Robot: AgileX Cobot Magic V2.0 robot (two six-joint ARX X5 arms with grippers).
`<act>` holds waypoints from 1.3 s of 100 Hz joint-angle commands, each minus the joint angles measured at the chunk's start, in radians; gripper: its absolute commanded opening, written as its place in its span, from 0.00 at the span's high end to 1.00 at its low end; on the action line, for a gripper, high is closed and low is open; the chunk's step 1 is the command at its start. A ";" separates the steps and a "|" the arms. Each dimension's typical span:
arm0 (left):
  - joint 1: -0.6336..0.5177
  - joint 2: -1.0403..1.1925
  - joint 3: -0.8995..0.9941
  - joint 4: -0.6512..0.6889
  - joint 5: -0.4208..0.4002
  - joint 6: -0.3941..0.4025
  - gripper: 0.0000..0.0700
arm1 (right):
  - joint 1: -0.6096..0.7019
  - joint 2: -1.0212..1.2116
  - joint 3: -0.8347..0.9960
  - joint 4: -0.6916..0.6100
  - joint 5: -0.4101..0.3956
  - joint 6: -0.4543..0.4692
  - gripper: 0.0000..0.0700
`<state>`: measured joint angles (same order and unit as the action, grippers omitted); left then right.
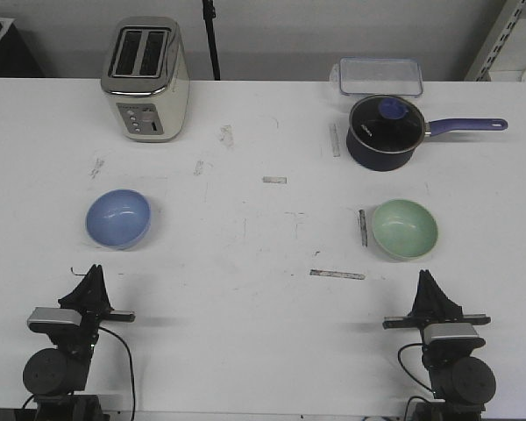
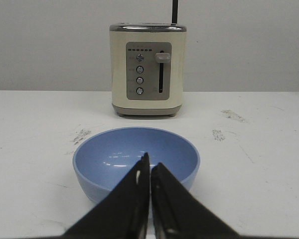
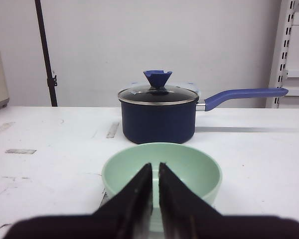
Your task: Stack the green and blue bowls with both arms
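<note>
The blue bowl (image 1: 118,218) sits upright on the white table at the left; it also shows in the left wrist view (image 2: 114,157). The green bowl (image 1: 404,229) sits upright at the right, and shows in the right wrist view (image 3: 189,167). My left gripper (image 1: 93,274) (image 2: 149,162) rests near the table's front edge, in front of the blue bowl, its jaws shut and empty. My right gripper (image 1: 426,279) (image 3: 155,167) rests near the front edge in front of the green bowl, jaws nearly together, empty. Neither touches a bowl.
A cream toaster (image 1: 145,79) stands at the back left. A navy saucepan with a glass lid (image 1: 385,132) and a clear lidded box (image 1: 380,76) stand at the back right. Tape strips (image 1: 337,274) lie on the table between the bowls.
</note>
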<state>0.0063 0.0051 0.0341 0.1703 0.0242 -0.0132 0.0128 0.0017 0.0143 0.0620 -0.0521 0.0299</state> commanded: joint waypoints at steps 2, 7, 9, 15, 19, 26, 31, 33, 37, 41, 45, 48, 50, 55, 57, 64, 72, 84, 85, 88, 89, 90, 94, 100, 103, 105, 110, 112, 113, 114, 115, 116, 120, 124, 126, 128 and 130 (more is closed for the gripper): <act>0.001 -0.002 -0.022 0.011 -0.002 0.009 1.00 | -0.001 0.000 -0.002 0.012 0.000 0.003 0.98; 0.001 -0.002 -0.022 0.011 -0.002 0.009 1.00 | -0.001 0.000 -0.002 0.012 0.000 0.003 0.98; 0.001 -0.002 -0.022 0.011 -0.002 0.009 1.00 | -0.001 0.000 -0.002 0.012 0.000 0.003 0.98; 0.001 -0.002 -0.022 0.011 -0.002 0.009 1.00 | -0.001 0.000 -0.002 0.012 0.000 0.003 0.98; 0.001 -0.002 -0.022 0.011 -0.002 0.009 1.00 | -0.001 0.000 -0.002 0.012 0.000 0.003 0.98; 0.001 -0.002 -0.022 0.011 -0.002 0.009 1.00 | -0.001 0.000 -0.002 0.012 0.000 0.003 0.98; 0.001 -0.002 -0.022 0.011 -0.002 0.009 1.00 | -0.001 0.000 -0.002 0.012 0.000 0.003 0.98; 0.001 -0.002 -0.022 0.011 -0.002 0.009 1.00 | -0.001 0.000 -0.002 0.013 0.000 0.003 0.98; 0.001 -0.002 -0.022 0.011 -0.002 0.009 1.00 | -0.001 0.000 -0.002 0.013 0.000 0.003 0.98; 0.001 -0.002 -0.022 0.011 -0.002 0.009 1.00 | -0.001 0.000 -0.002 0.013 0.000 0.003 0.98; 0.001 -0.002 -0.022 0.011 -0.002 0.009 1.00 | -0.001 0.000 -0.002 0.013 0.001 0.003 0.98; 0.001 -0.002 -0.022 0.011 -0.002 0.009 1.00 | -0.001 0.000 -0.002 0.013 0.000 0.003 0.98; 0.001 -0.002 -0.022 0.011 -0.002 0.009 1.00 | -0.001 0.000 -0.002 0.013 0.000 0.003 0.98; 0.001 -0.002 -0.022 0.011 -0.002 0.009 1.00 | -0.001 0.000 -0.002 0.013 0.000 0.003 0.98; 0.001 -0.002 -0.022 0.011 -0.002 0.009 1.00 | -0.001 0.000 -0.002 0.013 0.000 0.003 0.98; 0.001 -0.002 -0.022 0.011 -0.002 0.009 1.00 | -0.001 0.000 -0.002 0.005 0.000 0.003 0.98; 0.001 -0.002 -0.022 0.011 -0.002 0.009 1.00 | -0.001 0.000 -0.002 -0.021 0.000 0.003 0.98; 0.001 -0.002 -0.022 0.011 -0.002 0.009 1.00 | 0.000 0.000 -0.001 -0.032 0.000 0.004 0.98; 0.001 -0.002 -0.022 0.011 -0.002 0.009 1.00 | 0.000 0.000 0.000 -0.032 0.000 0.003 0.98; 0.001 -0.002 -0.022 0.011 -0.002 0.009 1.00 | 0.000 0.000 0.001 -0.033 0.000 0.004 0.98; 0.001 -0.002 -0.022 0.011 -0.002 0.009 1.00 | 0.000 0.000 0.002 -0.033 0.000 0.004 0.98; 0.001 -0.002 -0.022 0.011 -0.002 0.009 1.00 | 0.000 0.000 0.003 -0.033 0.000 0.004 0.98; 0.001 -0.002 -0.022 0.011 -0.002 0.009 1.00 | 0.000 0.000 0.008 -0.038 0.000 0.004 0.98; 0.001 -0.002 -0.022 0.011 -0.002 0.009 1.00 | 0.000 0.000 0.016 -0.042 0.000 0.006 0.98; 0.001 -0.002 -0.022 0.011 -0.002 0.009 1.00 | 0.000 0.000 0.024 -0.042 0.000 0.009 0.98; 0.001 -0.002 -0.022 0.011 -0.002 0.009 1.00 | 0.000 0.000 0.030 -0.045 0.000 0.008 0.98; 0.001 -0.002 -0.022 0.011 -0.002 0.009 1.00 | 0.000 0.001 0.049 -0.064 0.001 0.008 0.98; 0.001 -0.002 -0.022 0.011 -0.002 0.009 1.00 | 0.000 0.003 0.061 -0.079 0.002 0.007 0.98; 0.001 -0.002 -0.022 0.011 -0.002 0.009 1.00 | 0.000 0.005 0.067 -0.085 0.002 0.007 0.98; 0.001 -0.002 -0.022 0.011 -0.002 0.009 1.00 | 0.000 0.008 0.072 -0.089 0.002 0.007 0.98; 0.001 -0.002 -0.022 0.011 -0.002 0.009 1.00 | 0.000 0.010 0.077 -0.094 0.002 0.007 0.98; 0.001 -0.002 -0.022 0.011 -0.002 0.009 1.00 | 0.000 0.013 0.082 -0.100 0.002 0.007 0.98; 0.001 -0.002 -0.022 0.011 -0.002 0.009 1.00 | -0.001 0.026 0.102 -0.118 0.003 0.007 0.98; 0.001 -0.002 -0.022 0.011 -0.002 0.009 1.00 | -0.001 0.041 0.122 -0.131 0.005 0.007 0.98; 0.001 -0.002 -0.022 0.011 -0.002 0.009 1.00 | -0.001 0.051 0.132 -0.134 0.008 0.007 0.98; 0.001 -0.002 -0.022 0.011 -0.002 0.009 1.00 | -0.001 0.062 0.141 -0.134 0.008 0.007 0.98; 0.001 -0.002 -0.022 0.011 -0.002 0.009 1.00 | -0.001 0.071 0.148 -0.134 0.008 0.007 0.98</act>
<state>0.0063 0.0051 0.0341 0.1703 0.0242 -0.0128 0.0128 0.0456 0.1371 -0.0708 -0.0490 0.0303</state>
